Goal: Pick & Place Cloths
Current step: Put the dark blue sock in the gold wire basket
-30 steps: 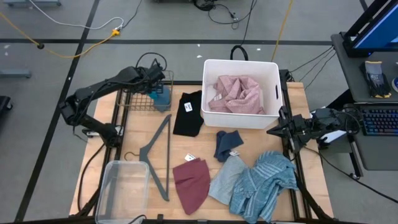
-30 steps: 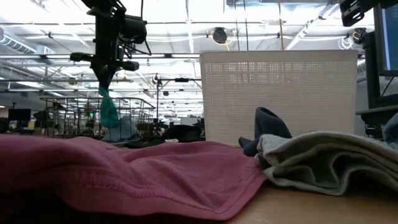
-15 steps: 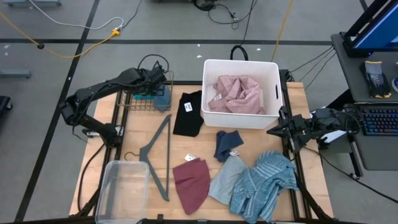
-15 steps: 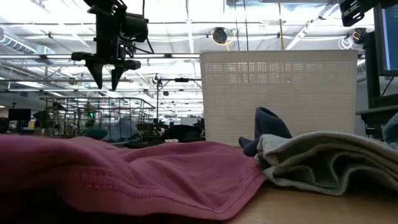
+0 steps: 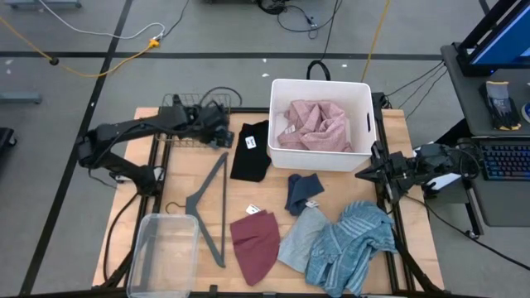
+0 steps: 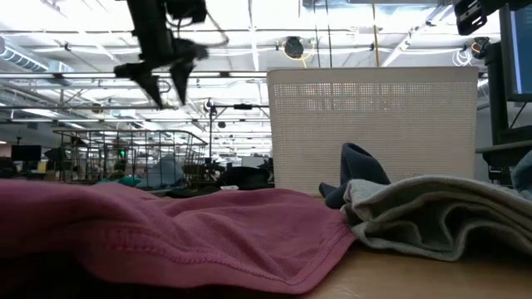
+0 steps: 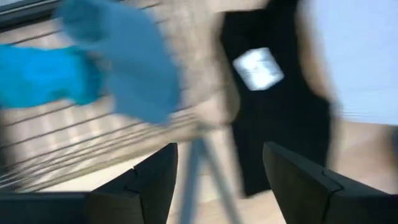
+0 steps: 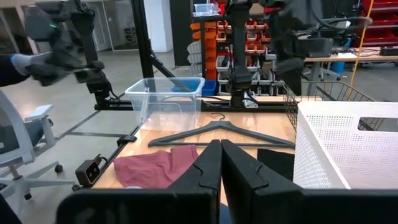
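Left hand (image 5: 225,132) now spread wide, empty, swinging from wire basket (image 5: 184,132) toward black cloth (image 5: 251,151). Teal cloth (image 7: 37,78) dropped in basket. Right hand (image 5: 362,175) closed, waiting at table edge.

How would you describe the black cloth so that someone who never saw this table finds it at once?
Start at the white plastic laundry basket at the table's far edge. The flat black cloth lies on the wood just left of it, right of the grey plastic hanger. It alone is black and carries a small white tag.
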`<state>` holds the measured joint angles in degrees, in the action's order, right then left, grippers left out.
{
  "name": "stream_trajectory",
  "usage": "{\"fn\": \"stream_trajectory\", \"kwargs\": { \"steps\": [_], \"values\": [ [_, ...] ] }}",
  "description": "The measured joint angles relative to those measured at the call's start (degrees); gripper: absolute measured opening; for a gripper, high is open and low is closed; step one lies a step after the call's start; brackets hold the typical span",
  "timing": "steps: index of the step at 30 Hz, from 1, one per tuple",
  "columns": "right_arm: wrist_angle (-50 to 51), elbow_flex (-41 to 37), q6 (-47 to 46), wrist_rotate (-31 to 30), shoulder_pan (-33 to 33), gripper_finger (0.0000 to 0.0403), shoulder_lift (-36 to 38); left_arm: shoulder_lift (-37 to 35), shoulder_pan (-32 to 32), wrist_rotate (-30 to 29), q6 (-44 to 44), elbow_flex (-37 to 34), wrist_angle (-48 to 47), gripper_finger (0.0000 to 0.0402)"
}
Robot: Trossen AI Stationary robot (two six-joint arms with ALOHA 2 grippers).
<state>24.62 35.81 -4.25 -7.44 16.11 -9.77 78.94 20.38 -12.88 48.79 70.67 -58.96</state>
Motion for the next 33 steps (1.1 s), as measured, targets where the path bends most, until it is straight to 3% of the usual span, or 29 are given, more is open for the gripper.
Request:
{"fn": "stream_trajectory", "kwargs": {
  "steps": [8, 16, 25, 29, 33],
  "values": [
    [0.0, 0.0, 0.0, 0.0, 0.0, 0.0004, 0.0, -1.1, -12.7, -0.8, 0.1, 0.1, 19.2, 0.0198],
    [0.0, 0.0, 0.0, 0.0, 0.0, 0.0004, 0.0, -0.9, -22.7, -5.6, -2.5, 0.0, 34.0, 0.0148],
    [-1.6, 0.0, 1.6, 0.0, 0.0, 0.0004, 0.0, -0.8, -30.6, -8.2, -3.1, 0.0, 36.5, 0.0058],
    [-5.0, 0.0, 2.0, 0.0, 0.0, 0.0004, -0.1, -0.8, -32.6, -8.2, -10.5, 0.0, 36.5, 0.0010],
    [-7.9, 0.0, 2.0, 0.0, 0.0, 0.0004, -0.1, -0.8, -33.2, -8.1, -15.8, 0.0, 36.5, 0.0010]
  ]
}}
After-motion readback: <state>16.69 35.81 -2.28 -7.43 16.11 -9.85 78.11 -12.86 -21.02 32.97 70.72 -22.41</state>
